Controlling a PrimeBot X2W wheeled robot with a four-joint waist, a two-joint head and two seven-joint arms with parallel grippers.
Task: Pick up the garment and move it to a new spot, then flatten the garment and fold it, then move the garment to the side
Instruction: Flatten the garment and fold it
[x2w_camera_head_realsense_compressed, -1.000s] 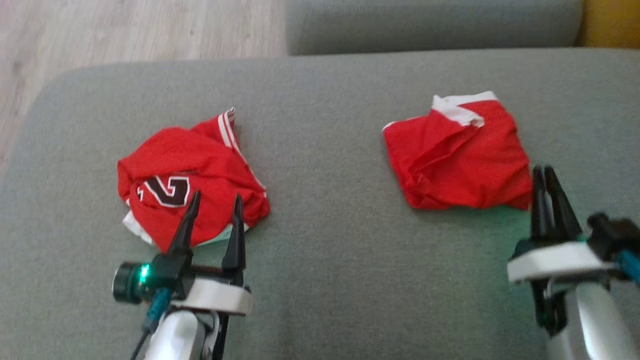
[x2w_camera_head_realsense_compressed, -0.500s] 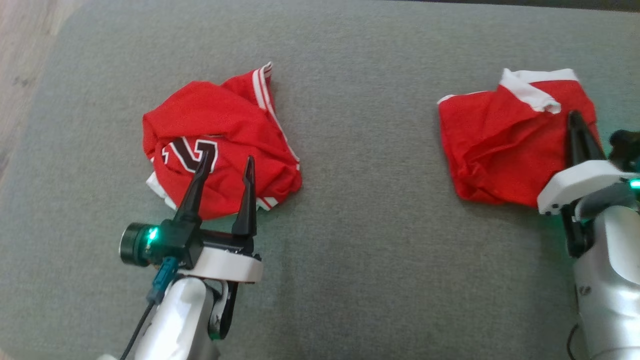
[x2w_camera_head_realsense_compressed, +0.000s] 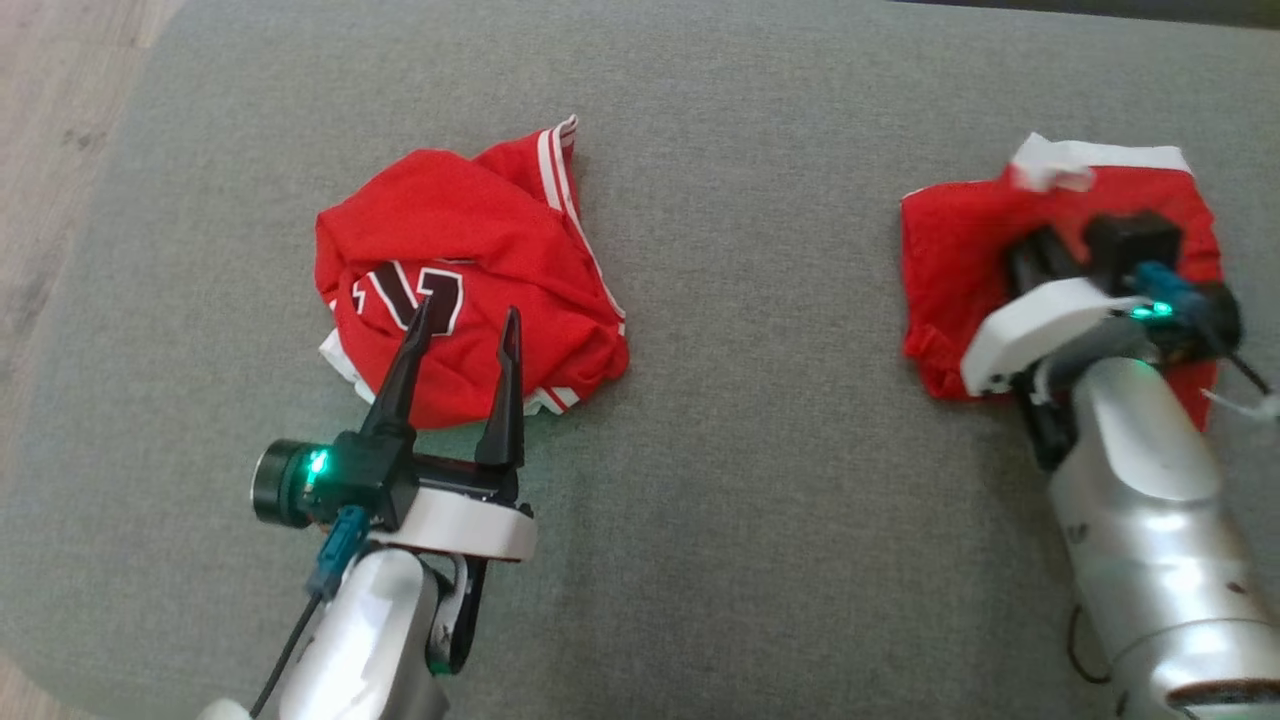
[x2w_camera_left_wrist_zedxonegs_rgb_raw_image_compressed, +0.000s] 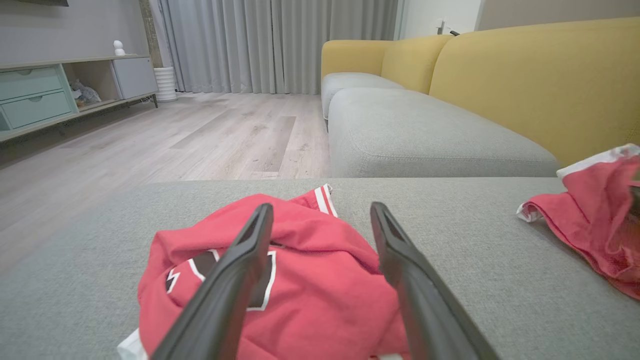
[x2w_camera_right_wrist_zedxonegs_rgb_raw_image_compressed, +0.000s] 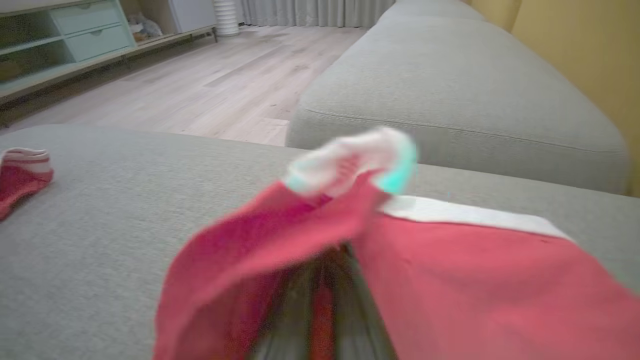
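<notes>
**The left hand is idling open over the jersey while the right hand is pushing open the red garment's folded flap.**

On the left, the left hand (x2w_camera_head_realsense_compressed: 469, 312) is still hovering with its fingers spread wide and gripping nothing, its tips over the near edge of the crumpled red jersey (x2w_camera_head_realsense_compressed: 450, 230) on the grey sofa cushion (x2w_camera_head_realsense_compressed: 760, 300). On the right, the right hand (x2w_camera_head_realsense_compressed: 1035, 258), which a second ago was standing slightly parted at the near corner of the red garment (x2w_camera_head_realsense_compressed: 950, 250), is now reaching over it with its fingers pressed fully together. The right wrist view is showing red cloth draped over them and a fold with the white band rising, blurred. The flap appears to be turning back, and most of the garment is still lying on the cushion.
</notes>
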